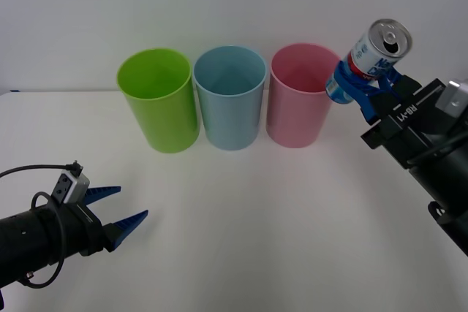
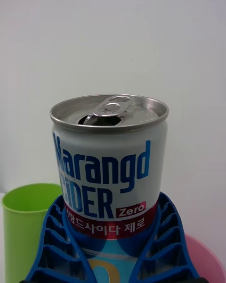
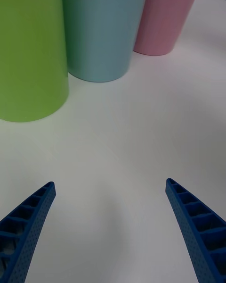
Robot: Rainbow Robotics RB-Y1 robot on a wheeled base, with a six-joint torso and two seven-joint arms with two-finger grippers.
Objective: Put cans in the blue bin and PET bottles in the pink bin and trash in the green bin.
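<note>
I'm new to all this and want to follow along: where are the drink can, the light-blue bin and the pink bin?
small blue-and-white metal drink can (image 2: 109, 170): right wrist view, on its label.
tall light-blue plastic round bin (image 1: 231, 111): front view, on its outer wall.
tall pink plastic round bin (image 1: 292, 116): front view, on its outer wall.

Brushed-metal can (image 2: 109, 170) top with glossy label, smooth plastic green bin (image 1: 159, 99), seemingly matt table (image 1: 256, 217)

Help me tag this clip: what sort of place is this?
Probably a lab test bench: a bare white table against a plain wall, three colour-coded bins in a row, and the right tool holding a can.
</note>
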